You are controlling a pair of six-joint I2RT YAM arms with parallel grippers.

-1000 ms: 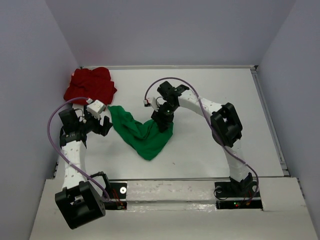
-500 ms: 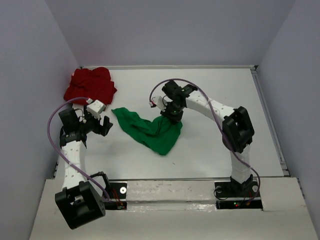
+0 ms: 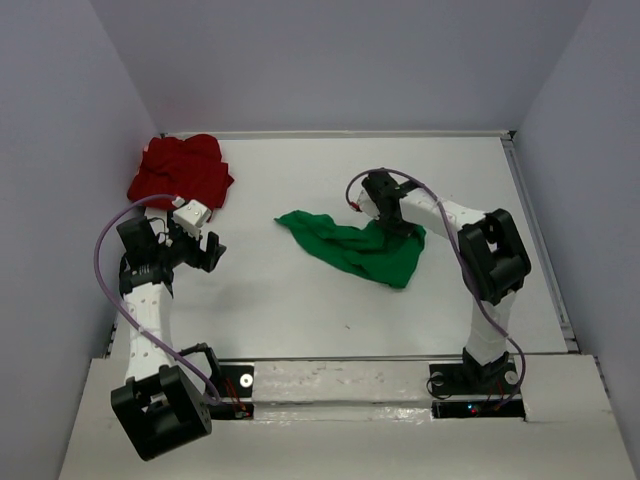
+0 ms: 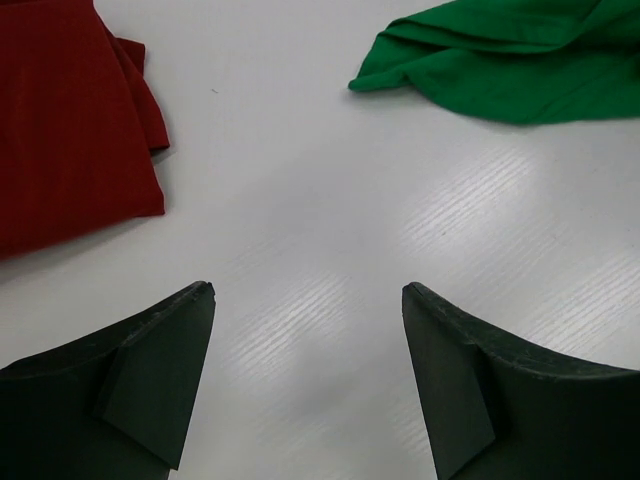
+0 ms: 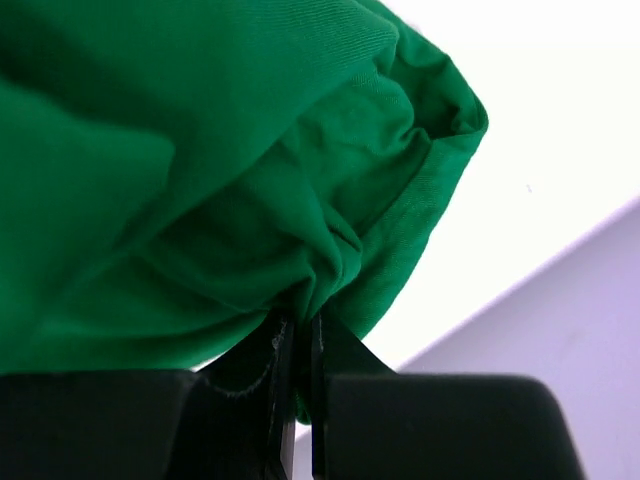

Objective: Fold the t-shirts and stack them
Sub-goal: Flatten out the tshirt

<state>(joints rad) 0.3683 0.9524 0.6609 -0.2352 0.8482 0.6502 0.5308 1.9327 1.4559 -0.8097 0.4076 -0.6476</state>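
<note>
A crumpled bright green t-shirt lies right of the table's middle, stretched out toward the left. My right gripper is shut on a bunch of its cloth; the right wrist view shows green t-shirt fabric pinched between the closed jaws. A deep red t-shirt lies bunched in the far left corner, and its edge fills the upper left of the left wrist view. My left gripper hovers open below the red shirt, nothing between its fingertips. The green t-shirt's tip shows ahead of it.
Grey walls enclose the white table on the left, back and right. A raised rim runs along the right side. Cables loop over both arms.
The right gripper has closed on the green t-shirt and dragged it to the right across the table. The left arm and the red t-shirt have stayed put.
</note>
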